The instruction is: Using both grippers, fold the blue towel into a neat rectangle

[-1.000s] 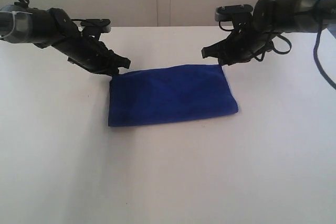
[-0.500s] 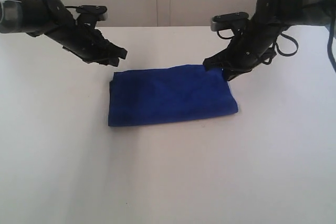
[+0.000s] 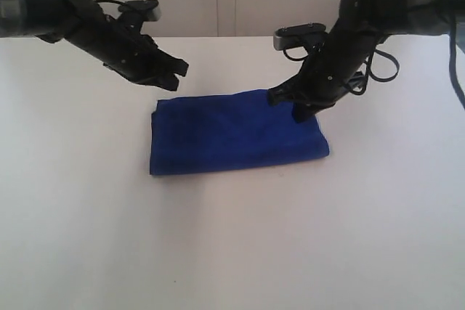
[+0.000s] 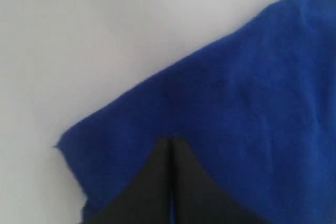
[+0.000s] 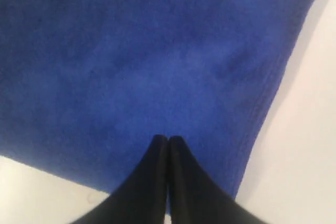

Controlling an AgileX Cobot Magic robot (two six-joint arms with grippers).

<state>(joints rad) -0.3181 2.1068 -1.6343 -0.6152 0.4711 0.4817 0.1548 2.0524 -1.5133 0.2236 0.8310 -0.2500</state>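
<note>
The blue towel [image 3: 236, 132] lies flat at the middle of the white table [image 3: 232, 252] as a compact, doubled-looking rectangle, its long sides running left to right. We judge it light, soft and limp, with a nap that should catch on the jaws and not slip. It will sag and drag if lifted at one point, so we would pinch it at two corners of one edge, taking all layers at once. The left gripper [image 3: 177, 76] hangs above the table just beyond the far left corner, with its jaws pressed together and nothing between them. In the left wrist view its closed tip [image 4: 170, 142] points over that corner. The right gripper [image 3: 299, 112] slants down onto the far right corner, its jaws likewise together on nothing [image 5: 168, 140]. We cannot tell whether its tip presses the cloth or only hovers over it. Compared with a second ago, the left gripper has risen and drawn away from the far left corner, where it had been low at the edge. The right gripper has come in from beyond the far right corner to stand over the cloth. The towel itself has kept its place and outline.
</note>
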